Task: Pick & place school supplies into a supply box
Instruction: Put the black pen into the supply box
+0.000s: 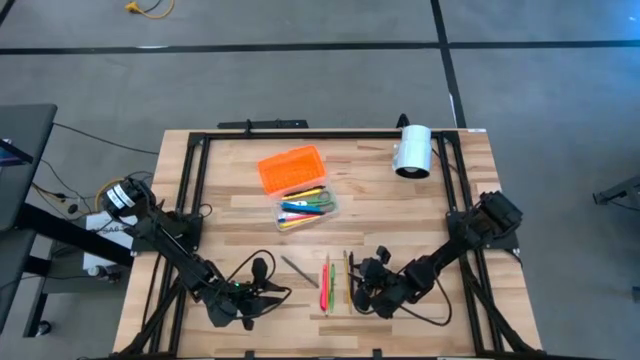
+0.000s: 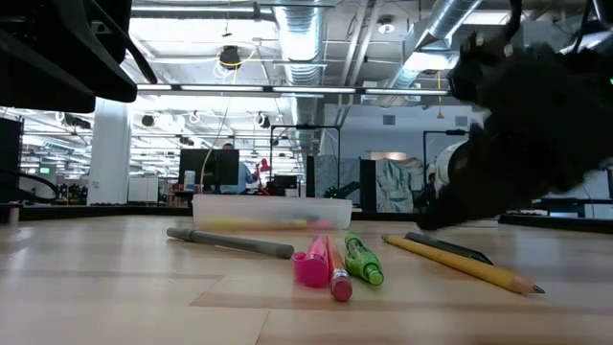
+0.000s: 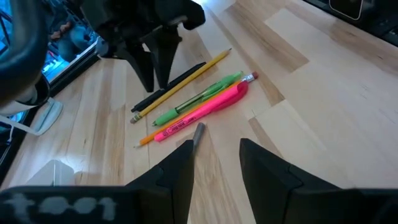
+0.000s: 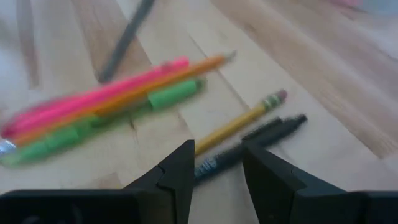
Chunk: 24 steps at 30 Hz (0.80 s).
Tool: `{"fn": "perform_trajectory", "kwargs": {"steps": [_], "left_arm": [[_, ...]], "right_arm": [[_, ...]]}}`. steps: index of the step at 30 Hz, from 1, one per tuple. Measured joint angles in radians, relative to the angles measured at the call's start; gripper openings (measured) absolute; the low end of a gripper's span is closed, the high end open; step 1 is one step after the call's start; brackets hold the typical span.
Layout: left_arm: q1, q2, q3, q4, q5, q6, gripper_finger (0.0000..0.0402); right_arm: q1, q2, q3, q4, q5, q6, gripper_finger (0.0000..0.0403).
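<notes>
At the near edge of the table, both arms are low over the loose supplies. The left gripper has its fingers spread and holds nothing; it faces right toward the grey pen, whose tip lies just ahead of the gap between its fingers, probably lined up for a pick. The right gripper also has its fingers spread and empty. It hangs just over the black pen and the yellow pencil beside it, the pair lying almost straight ahead of its fingers, so either looks to be its target.

Between the two grippers lie the pink highlighter, an orange pencil and a green pen, close together and roughly parallel, all within easy reach of either arm.

Farther back, near the table's middle, stands the supply box, its clear base already holding several coloured pens and the green-handled scissors. The orange lid rests just beyond it, leaving the base open for more. At the far right, a white cylinder lies well apart from the work.
</notes>
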Motion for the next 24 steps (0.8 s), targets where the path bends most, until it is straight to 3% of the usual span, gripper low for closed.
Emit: {"fn": "perform_trajectory", "kwargs": {"steps": [13,24], "left_arm": [[0.0,0.0,0.0,0.0,0.0,0.012,0.0121],[0.0,0.0,0.0,-0.001,0.001,0.013,0.0121]], "right_arm": [[0.003,0.027,0.004,0.0,-0.031,0.023,0.0127],[0.007,0.019,0.02,-0.157,-0.095,0.106,0.0127]]}}
